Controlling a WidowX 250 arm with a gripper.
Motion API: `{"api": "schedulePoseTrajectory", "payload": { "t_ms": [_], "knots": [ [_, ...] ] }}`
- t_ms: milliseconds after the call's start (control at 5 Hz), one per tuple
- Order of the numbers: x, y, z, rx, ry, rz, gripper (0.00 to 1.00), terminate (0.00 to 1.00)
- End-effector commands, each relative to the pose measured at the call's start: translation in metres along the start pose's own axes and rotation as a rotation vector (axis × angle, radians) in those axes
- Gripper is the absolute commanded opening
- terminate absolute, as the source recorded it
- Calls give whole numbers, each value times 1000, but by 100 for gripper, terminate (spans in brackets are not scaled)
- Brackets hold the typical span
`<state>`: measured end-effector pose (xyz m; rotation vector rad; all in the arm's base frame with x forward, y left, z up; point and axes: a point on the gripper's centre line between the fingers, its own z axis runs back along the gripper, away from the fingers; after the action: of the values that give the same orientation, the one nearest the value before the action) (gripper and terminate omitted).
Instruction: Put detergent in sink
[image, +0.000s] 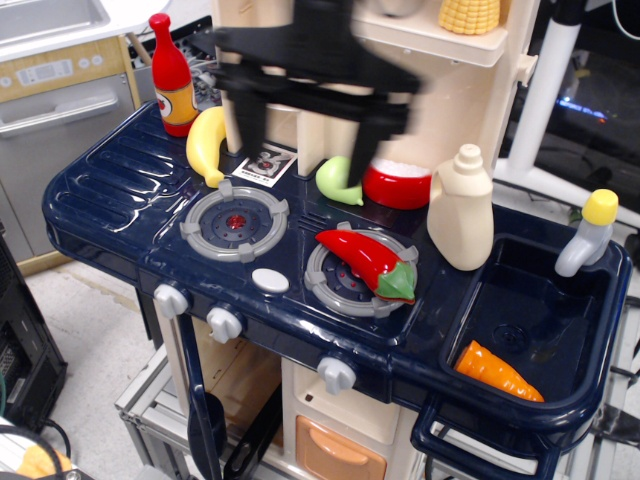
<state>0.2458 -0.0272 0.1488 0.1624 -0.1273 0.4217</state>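
The cream detergent bottle (461, 210) stands upright on the navy counter, just left of the sink (590, 345). The sink is a deep navy basin with a grey, yellow-topped tap (589, 232) and an orange carrot (496, 371) lying in its front. My black gripper (308, 150) is blurred by motion, above the back of the counter and left of the detergent. Its fingers (365, 140) point down and stand wide apart, holding nothing.
A red pepper (368, 262) lies on the right burner. A green pear (338, 181) and a red-and-white bowl-shaped toy (397, 183) sit at the back. A banana (205, 144) and a red sauce bottle (172, 80) are at the back left. Corn (469, 14) is on the shelf.
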Motion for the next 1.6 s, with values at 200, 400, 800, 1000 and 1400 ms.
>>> {"api": "schedulePoseTrajectory", "payload": {
  "t_ms": [200, 400, 800, 1000, 1400],
  "knots": [
    [27, -101, 16, -92, -186, 349, 100, 0],
    [38, -108, 13, -52, -232, 357, 100, 0],
    [58, -100, -7, -90, -285, 329, 100, 0],
    [57, -92, -22, -97, -295, 311, 100, 0],
    [60, -92, -45, -139, -345, 332, 100, 0]
  ]
}}
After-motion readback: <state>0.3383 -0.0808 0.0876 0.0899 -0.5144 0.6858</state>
